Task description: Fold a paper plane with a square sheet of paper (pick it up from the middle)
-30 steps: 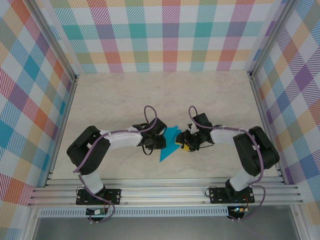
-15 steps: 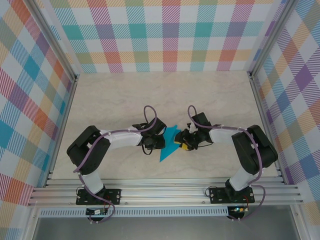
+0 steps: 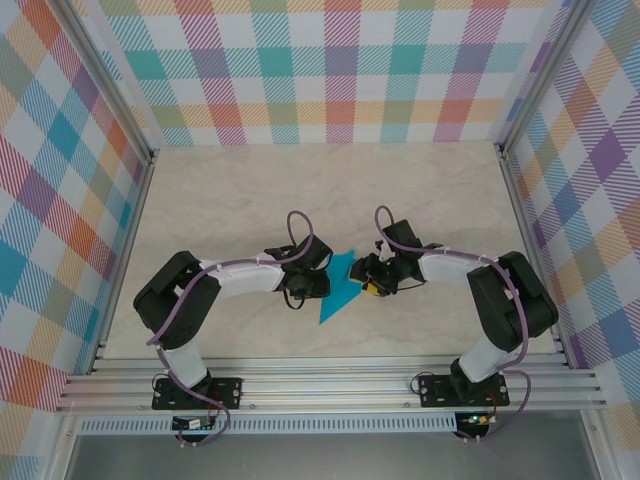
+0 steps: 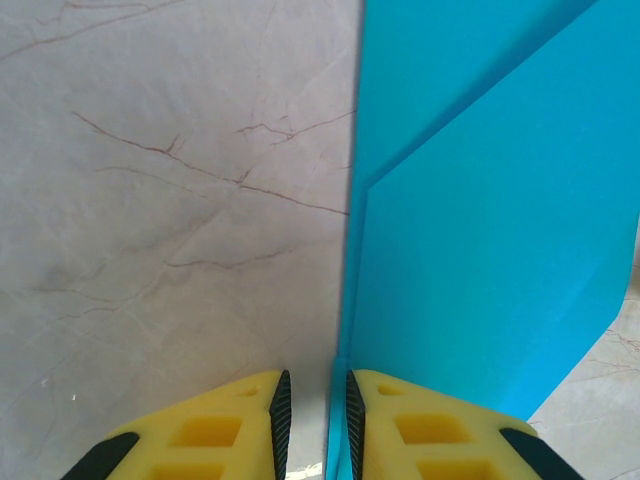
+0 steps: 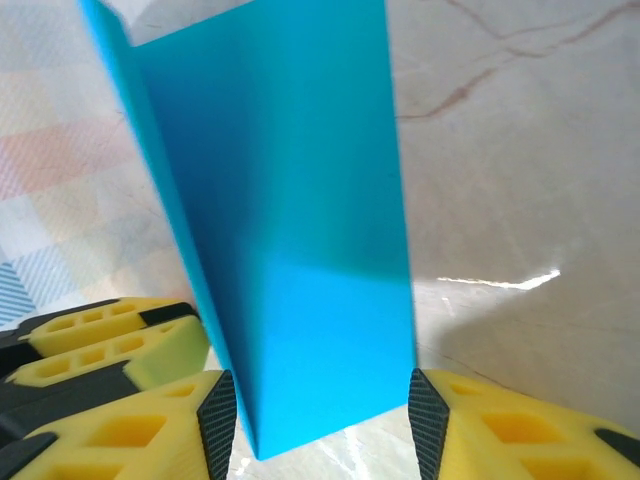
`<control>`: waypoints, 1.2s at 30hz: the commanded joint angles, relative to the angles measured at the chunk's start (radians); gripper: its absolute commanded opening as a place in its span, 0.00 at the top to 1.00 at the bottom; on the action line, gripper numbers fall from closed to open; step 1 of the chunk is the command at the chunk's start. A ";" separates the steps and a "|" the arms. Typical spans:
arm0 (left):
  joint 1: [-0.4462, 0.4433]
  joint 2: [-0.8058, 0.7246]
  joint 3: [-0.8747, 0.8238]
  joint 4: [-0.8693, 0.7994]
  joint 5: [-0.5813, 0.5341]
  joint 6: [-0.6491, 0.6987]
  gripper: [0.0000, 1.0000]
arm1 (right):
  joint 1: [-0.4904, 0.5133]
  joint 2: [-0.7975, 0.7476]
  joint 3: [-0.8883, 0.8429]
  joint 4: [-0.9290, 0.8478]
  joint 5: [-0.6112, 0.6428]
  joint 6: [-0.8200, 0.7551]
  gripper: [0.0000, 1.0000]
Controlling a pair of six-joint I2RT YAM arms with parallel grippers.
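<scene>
Out in the middle of the counter [image 3: 300,190] the two arms meet nose to nose over the teal paper [image 3: 338,290]. It lies as a slanting wedge, its point aimed at the near side, with a diagonal flap already creased onto it. Very little has shifted in the last second. The right arm [image 3: 450,268] has crept a touch toward the far side along the paper's right edge, while the left arm [image 3: 240,275] has kept its place and the wedge's outline looks the same. The left jaws are drawn almost together, and the paper's folded edge runs into the slit between them, against one pad. Whether it is truly pinched I cannot tell. The right jaws stand about half open with a panel of paper filling the gap between the pads, and I cannot tell whether they press on it or merely straddle it. To my eye this is a small regrip rather than a fold, with the right side hunting for a better hold while the left steadies the sheet. The plane looks only partway done.
</scene>
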 commanded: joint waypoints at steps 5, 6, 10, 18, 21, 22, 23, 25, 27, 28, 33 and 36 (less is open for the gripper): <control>0.006 0.025 0.012 0.009 0.040 0.010 0.76 | 0.031 0.049 0.030 -0.025 -0.016 -0.023 0.49; 0.005 0.024 0.013 0.009 0.040 0.010 0.76 | 0.036 0.057 0.036 -0.024 -0.020 -0.023 0.49; 0.006 0.026 0.015 0.009 0.043 0.011 0.76 | 0.058 0.080 0.059 -0.025 -0.025 -0.028 0.50; 0.010 0.028 0.005 0.049 0.054 0.002 0.77 | 0.063 0.090 0.096 -0.009 -0.038 -0.013 0.50; 0.021 0.027 -0.006 0.068 0.067 -0.014 0.77 | 0.063 0.080 0.100 0.018 -0.043 0.007 0.49; 0.027 0.025 -0.017 0.081 0.074 -0.025 0.77 | 0.063 0.077 0.104 0.023 -0.042 0.008 0.48; 0.034 0.020 -0.028 0.095 0.083 -0.033 0.77 | 0.063 0.076 0.107 0.028 -0.043 0.011 0.47; 0.045 0.014 -0.046 0.121 0.100 -0.046 0.76 | 0.063 0.078 0.110 0.051 -0.052 0.025 0.46; 0.054 0.010 -0.058 0.131 0.111 -0.053 0.76 | 0.063 0.085 0.106 0.095 -0.072 0.047 0.45; 0.058 0.007 -0.064 0.136 0.112 -0.057 0.76 | 0.063 0.093 0.106 0.111 -0.076 0.058 0.45; 0.075 -0.016 -0.100 0.169 0.118 -0.085 0.76 | 0.063 0.108 0.099 0.134 -0.038 0.063 0.44; 0.085 -0.031 -0.120 0.188 0.116 -0.106 0.76 | 0.063 0.096 0.072 0.178 -0.026 0.085 0.43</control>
